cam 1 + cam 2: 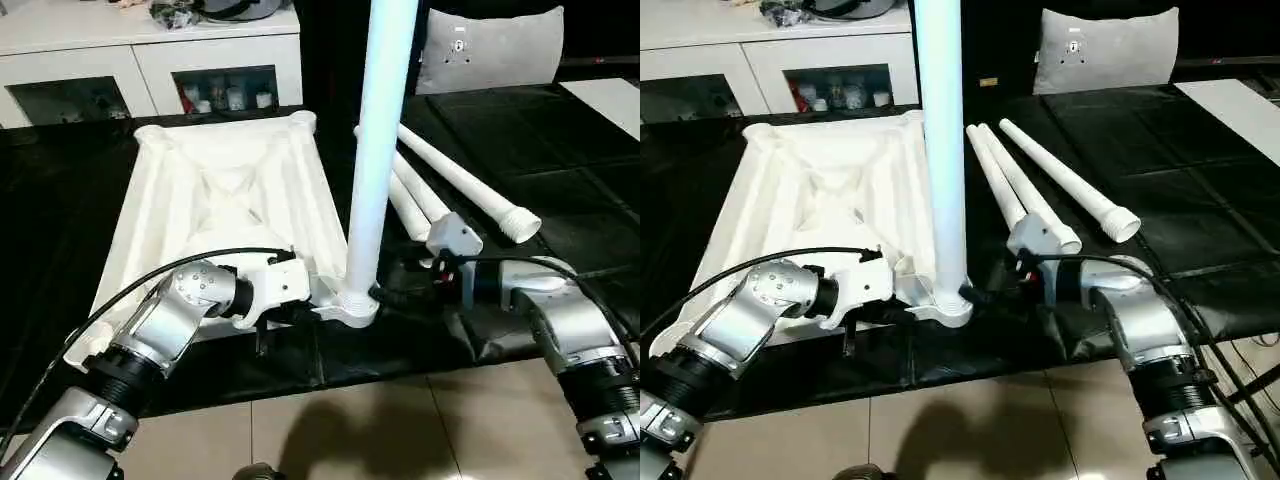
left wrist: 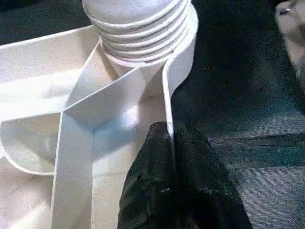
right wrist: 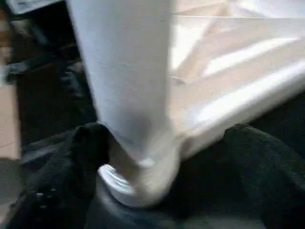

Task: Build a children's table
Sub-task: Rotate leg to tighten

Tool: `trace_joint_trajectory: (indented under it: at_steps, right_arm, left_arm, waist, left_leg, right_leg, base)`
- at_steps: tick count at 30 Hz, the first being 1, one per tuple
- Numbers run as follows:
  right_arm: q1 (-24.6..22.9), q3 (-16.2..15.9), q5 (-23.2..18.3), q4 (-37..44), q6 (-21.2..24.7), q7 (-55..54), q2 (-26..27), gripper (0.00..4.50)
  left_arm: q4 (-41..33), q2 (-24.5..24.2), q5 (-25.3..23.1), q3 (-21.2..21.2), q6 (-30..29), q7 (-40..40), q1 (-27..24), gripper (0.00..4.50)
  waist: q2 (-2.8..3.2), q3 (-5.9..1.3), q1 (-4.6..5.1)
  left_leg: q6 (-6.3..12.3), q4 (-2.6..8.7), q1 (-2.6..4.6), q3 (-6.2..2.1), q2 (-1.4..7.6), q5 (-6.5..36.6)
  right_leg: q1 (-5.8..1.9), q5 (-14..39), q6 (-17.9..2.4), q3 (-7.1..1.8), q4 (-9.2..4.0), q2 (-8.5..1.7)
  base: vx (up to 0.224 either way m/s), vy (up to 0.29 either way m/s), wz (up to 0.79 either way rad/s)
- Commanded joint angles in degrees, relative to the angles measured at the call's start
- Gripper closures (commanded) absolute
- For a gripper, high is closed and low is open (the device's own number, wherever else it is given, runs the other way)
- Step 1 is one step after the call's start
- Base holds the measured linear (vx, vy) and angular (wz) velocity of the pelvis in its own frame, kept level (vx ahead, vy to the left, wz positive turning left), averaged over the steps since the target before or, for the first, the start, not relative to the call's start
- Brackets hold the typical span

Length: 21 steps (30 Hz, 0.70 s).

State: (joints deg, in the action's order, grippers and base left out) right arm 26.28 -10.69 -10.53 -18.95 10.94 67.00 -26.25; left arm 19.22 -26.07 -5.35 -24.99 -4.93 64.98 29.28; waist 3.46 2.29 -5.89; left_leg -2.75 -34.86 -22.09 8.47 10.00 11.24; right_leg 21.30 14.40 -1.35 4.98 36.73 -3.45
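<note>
The left end effector (image 2: 171, 157) is pinched closed on the rim of the upturned table top (image 1: 220, 190). The right end effector (image 3: 162, 167) stands wide open around the base of the upright leg (image 1: 375, 160) in the near corner socket (image 1: 350, 305).

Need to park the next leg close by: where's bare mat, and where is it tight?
Bare black mat lies right of the three loose legs, up to the grey cushion. Tight: the near corner socket, with the standing leg and both tools.
</note>
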Motion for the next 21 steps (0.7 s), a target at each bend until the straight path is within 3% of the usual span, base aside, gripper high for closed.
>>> trace_joint_trajectory:
  at_steps: [1,6,7,10,14,21]
  right_arm:
    - [0.6,-1.5,-0.1,-0.5,0.4,1.9,0.0,0.75]
    - [1.0,-2.1,0.5,-1.5,-0.1,2.1,0.2,0.86]
    - [1.1,-2.1,0.7,-1.8,-0.3,2.0,0.4,1.20]
    - [1.9,-2.2,0.7,-3.1,0.7,1.4,1.5,1.26]
    - [2.0,-2.5,0.3,-3.2,1.6,1.9,1.7,1.70]
    - [2.0,-3.1,0.2,-4.1,2.2,2.6,2.3,1.86]
  left_arm:
    - [1.6,0.2,-1.5,-3.9,2.0,3.0,-0.3,4.50]
    - [1.8,0.1,-1.6,-4.1,2.8,3.6,-0.3,4.50]
    - [1.8,0.1,-1.6,-4.1,2.9,3.7,-0.4,4.50]
    - [2.0,0.1,-1.7,-4.5,3.4,4.1,-0.4,4.50]
    - [2.2,0.2,-1.9,-4.5,3.7,4.2,-0.4,4.50]
    - [3.2,0.5,-2.2,-4.7,4.7,4.3,-0.5,4.50]
  waist:
    - [-0.66,-3.58,0.05]
    - [-0.65,-3.56,-0.31]
    - [-0.61,-3.56,-0.32]
    - [-0.63,-3.60,-0.33]
    - [-0.62,-3.60,-0.35]
    - [-0.78,-3.65,-0.35]
  left_leg:
    - [7.41,3.37,0.51,-0.77,3.67,2.0]
    - [6.60,3.49,0.59,-0.82,3.77,2.7]
    - [6.36,3.47,0.62,-0.78,3.75,3.0]
    - [6.29,3.42,0.54,-0.77,3.66,2.7]
    - [6.09,3.49,0.59,-0.82,3.72,2.6]
    - [6.05,3.42,0.59,-0.74,3.68,2.6]
  right_leg:
    - [-2.76,-6.0,-14.0,-3.44,-3.85,-5.54]
    - [-2.71,-4.9,-13.9,-3.45,-3.84,-5.56]
    - [-2.68,-4.5,-13.9,-3.49,-3.92,-5.64]
    - [-2.75,-5.1,-13.9,-3.50,-3.83,-5.64]
    - [-2.74,-4.9,-13.8,-3.48,-3.79,-5.54]
    - [-2.71,-4.9,-13.7,-3.47,-3.80,-5.56]
  base:
    - [0.000,0.000,0.00]
    - [0.000,0.000,0.00]
    - [0.000,0.000,0.00]
    - [0.000,0.000,0.00]
    - [0.000,0.000,0.00]
    - [0.000,0.000,0.00]
